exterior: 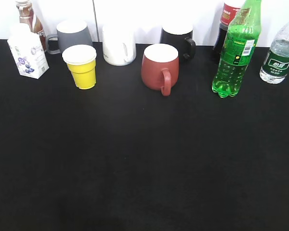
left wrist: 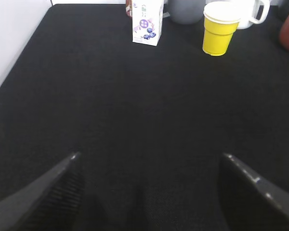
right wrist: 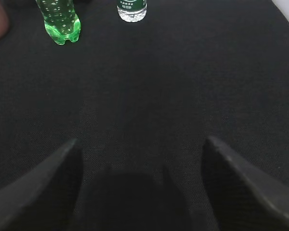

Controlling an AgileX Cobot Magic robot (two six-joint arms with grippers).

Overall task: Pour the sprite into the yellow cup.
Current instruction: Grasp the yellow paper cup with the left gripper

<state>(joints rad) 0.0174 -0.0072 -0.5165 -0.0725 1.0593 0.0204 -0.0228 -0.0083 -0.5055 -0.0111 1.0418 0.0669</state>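
The sprite (exterior: 236, 53), a tall bright-green bottle with a green-and-yellow label, stands upright at the back right of the black table; its lobed base shows in the right wrist view (right wrist: 60, 21). The yellow cup (exterior: 82, 66) with a white rim stands upright at the back left and shows in the left wrist view (left wrist: 219, 30). My left gripper (left wrist: 149, 156) is open and empty, well short of the cup. My right gripper (right wrist: 142, 142) is open and empty, well short of the sprite. Neither gripper shows in the exterior view.
A red mug (exterior: 160, 67) stands between cup and sprite. Behind are a grey mug (exterior: 72, 34), a white mug (exterior: 119, 44), a black mug (exterior: 179, 37) and a cola bottle (exterior: 226, 24). A milk carton (exterior: 28, 53) is far left, a water bottle (exterior: 280, 50) far right.
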